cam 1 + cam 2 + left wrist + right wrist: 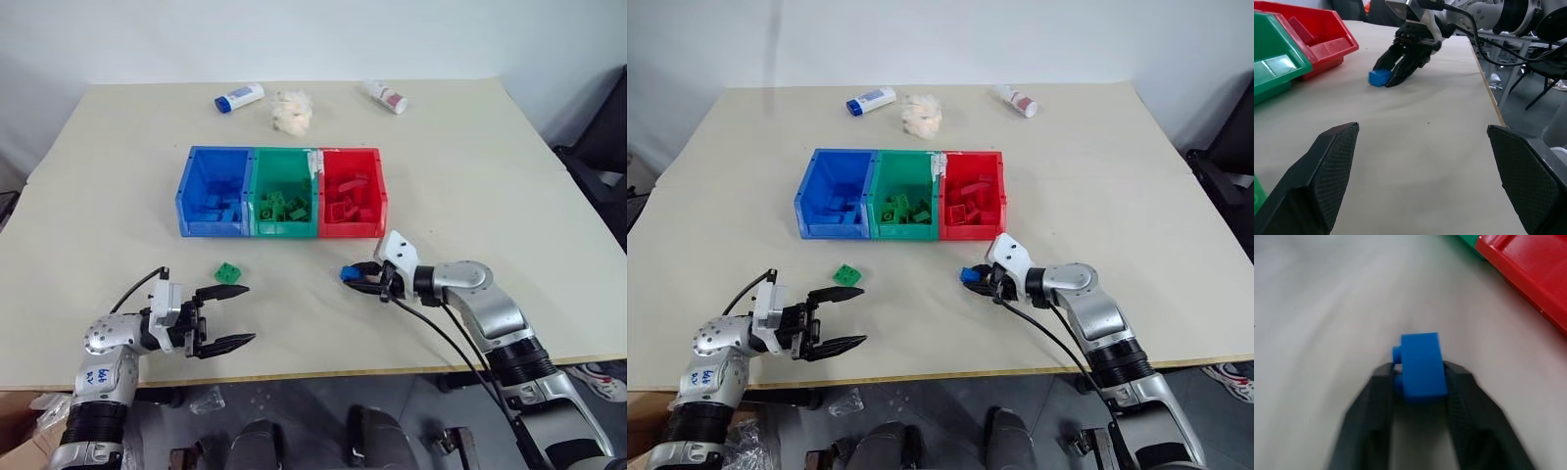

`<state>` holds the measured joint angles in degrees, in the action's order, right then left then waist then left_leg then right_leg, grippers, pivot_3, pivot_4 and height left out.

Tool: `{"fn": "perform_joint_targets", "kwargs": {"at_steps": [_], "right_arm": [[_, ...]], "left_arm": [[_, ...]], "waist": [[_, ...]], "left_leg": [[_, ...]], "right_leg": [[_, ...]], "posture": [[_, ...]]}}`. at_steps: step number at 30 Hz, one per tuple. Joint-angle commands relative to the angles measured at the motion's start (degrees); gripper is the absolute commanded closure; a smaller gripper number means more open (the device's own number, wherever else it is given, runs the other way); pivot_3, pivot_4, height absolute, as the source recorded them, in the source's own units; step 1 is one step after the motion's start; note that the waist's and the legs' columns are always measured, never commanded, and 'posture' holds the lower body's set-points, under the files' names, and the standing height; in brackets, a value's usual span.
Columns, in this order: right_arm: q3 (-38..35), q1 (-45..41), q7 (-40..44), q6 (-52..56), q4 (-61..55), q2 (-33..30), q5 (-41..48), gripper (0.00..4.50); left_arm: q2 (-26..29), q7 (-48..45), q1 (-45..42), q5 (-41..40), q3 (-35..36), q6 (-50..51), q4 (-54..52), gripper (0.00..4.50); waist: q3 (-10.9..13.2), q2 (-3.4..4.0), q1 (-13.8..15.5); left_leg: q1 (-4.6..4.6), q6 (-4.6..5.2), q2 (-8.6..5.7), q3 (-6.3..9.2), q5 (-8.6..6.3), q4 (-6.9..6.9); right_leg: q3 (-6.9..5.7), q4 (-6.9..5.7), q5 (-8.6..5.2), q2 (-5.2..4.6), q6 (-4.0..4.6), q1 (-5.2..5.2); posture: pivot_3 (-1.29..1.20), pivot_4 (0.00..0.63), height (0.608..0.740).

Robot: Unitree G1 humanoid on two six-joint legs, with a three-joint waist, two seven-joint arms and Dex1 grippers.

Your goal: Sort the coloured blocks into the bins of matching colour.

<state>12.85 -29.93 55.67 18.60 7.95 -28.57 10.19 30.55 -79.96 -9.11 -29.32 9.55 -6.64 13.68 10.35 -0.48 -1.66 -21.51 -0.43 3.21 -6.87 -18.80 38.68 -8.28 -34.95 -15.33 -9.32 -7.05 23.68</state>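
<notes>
Left wrist view: my right gripper point(1420, 382) pinches the blue block point(1421, 364) near the table's point(490, 176) front edge, ready for the blue bin point(215, 191); my left gripper point(227, 315) waits wide open, empty.

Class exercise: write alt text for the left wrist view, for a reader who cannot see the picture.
Across a beige table, the right gripper is shut on a small blue block resting on the tabletop. The left gripper is open in the foreground, and the green bin and red bin stand to one side.
</notes>
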Motion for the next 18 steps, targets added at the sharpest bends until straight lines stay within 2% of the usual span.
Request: {"fn": "perform_joint_targets", "kwargs": {"at_steps": [1,11,18], "right_arm": [[-0.4,1.3,0.4,-0.2,-4.2,0.2,0.8,3.62],[-1.8,1.9,-2.0,5.8,-13.9,0.4,3.1,3.62],[-0.4,-3.4,-4.5,6.7,-13.1,5.2,3.0,3.62]], "left_arm": [[0.9,0.1,1.1,-1.6,1.3,0.2,-2.5,0.0],[1.6,0.2,0.3,-1.4,1.9,0.1,-1.1,0.0],[0.9,2.0,-0.4,-1.0,3.0,-2.0,0.1,0.0]], "waist": [[0.0,0.0,0.0],[0.0,0.0,0.0],[0.0,0.0,-0.1]], "left_leg": [[0.0,-0.01,0.0,0.0,0.0,-0.01],[0.0,-0.02,0.03,0.0,-0.05,0.03],[-0.01,-0.02,0.06,-0.02,-0.07,0.05]], "right_leg": [[0.0,0.0,0.0,0.0,0.0,0.0],[0.0,0.0,0.0,0.01,0.01,0.02],[0.0,-0.03,-0.01,0.02,0.02,0.04]], "posture": [[0.0,0.15,0.74],[0.0,0.15,0.74],[0.0,0.15,0.74]]}}
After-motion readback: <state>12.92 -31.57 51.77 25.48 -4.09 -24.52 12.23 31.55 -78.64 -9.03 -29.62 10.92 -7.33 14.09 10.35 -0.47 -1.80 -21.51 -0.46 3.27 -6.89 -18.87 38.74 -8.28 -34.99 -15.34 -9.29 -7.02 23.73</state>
